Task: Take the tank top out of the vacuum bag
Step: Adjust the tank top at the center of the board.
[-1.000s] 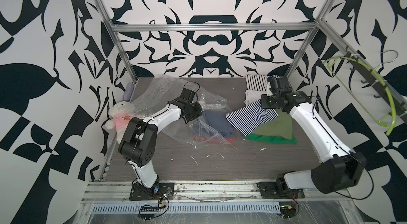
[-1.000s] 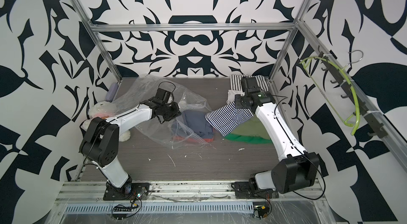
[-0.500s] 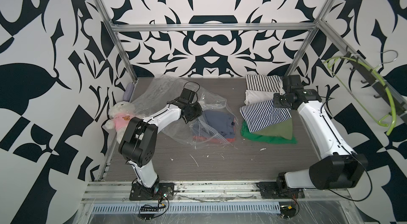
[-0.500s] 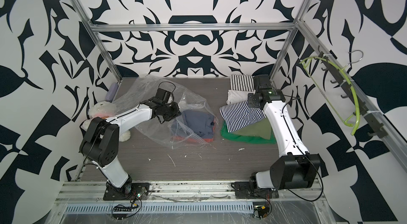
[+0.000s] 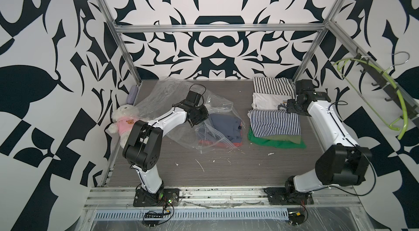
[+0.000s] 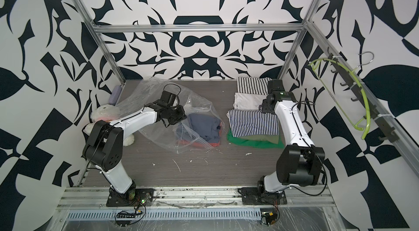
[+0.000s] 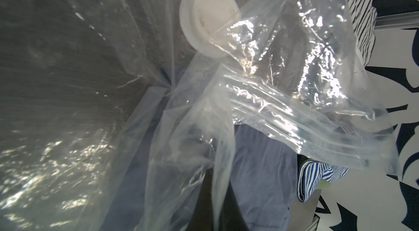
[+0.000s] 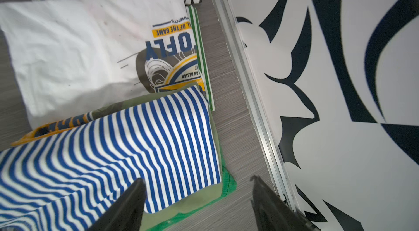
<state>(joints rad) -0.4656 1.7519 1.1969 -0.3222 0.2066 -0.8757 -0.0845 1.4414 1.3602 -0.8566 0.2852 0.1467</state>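
The large clear crinkly plastic vacuum bag (image 5: pixel 165 91) lies on the left half of the grey wood-grain bench (image 5: pixel 226 168). Its round white valve cap (image 7: pixel 213 19) and zip-seal edge (image 7: pixel 283 114) hang from the left hand (image 5: pixel 201 115), which is clamped shut on a fold of film. A folded navy garment (image 5: pixel 224 125) and a red one (image 5: pixel 204 143) lie inside. The blue-and-white striped folded top (image 5: pixel 274 122), probably the tank top, lies outside the bag on an olive and green stack (image 5: pixel 260 143). The right hand (image 8: pixel 199 200) hangs over its edge, fingers spread and empty. Risks: a finger may snag the stripes on withdrawal and drag the top off, and the aluminium wall rail (image 8: pixel 248 96) crowds the outer finger. The slick film may also slip, collapsing the bag's mouth. A white plush toy (image 5: pixel 123 116) sits right against the bag at the bench's left edge.
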